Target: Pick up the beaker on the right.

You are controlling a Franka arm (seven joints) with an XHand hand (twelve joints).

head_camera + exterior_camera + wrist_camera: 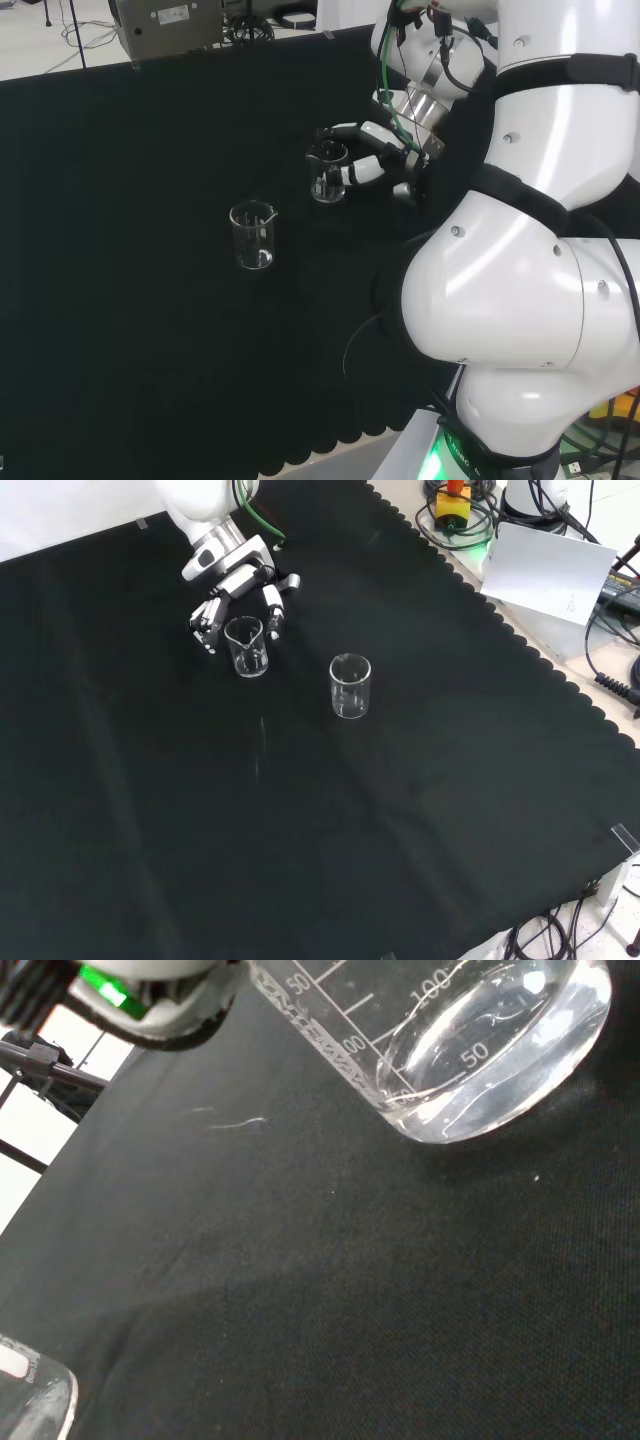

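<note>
Black and white, the hand [235, 600] sits right at a small clear beaker [247, 647] near the top left of the front view, and I see its fingers [272, 608] come down on both sides of the glass. They look partly bent around it, but I cannot tell from here if they touch it or squeeze it. In the head view the same beaker [327, 174] stands on the black cloth [150, 250], and the hand [372, 160] reaches in from the right, just in front of the big white arm [530, 260]. This beaker is short and see-through, with a little lip for pouring and white lines and numbers printed up its side. It stands up straight with its bottom flat on the cloth. A second clear beaker [350, 686] stands apart from it, lower and to the right in the front view; in the head view that one [252, 235] is lower and to the left. The wrist view gives me what the other two cannot: the thick round bottom of a beaker [480, 1050] very close up, with its marks easy to see and the weave of the cloth [330, 1290] under it. Both beakers look empty to me; I see no water or anything else inside. At the far corner of the front view there are some cables [470, 510] and a white card [550, 575] off the cloth.
</note>
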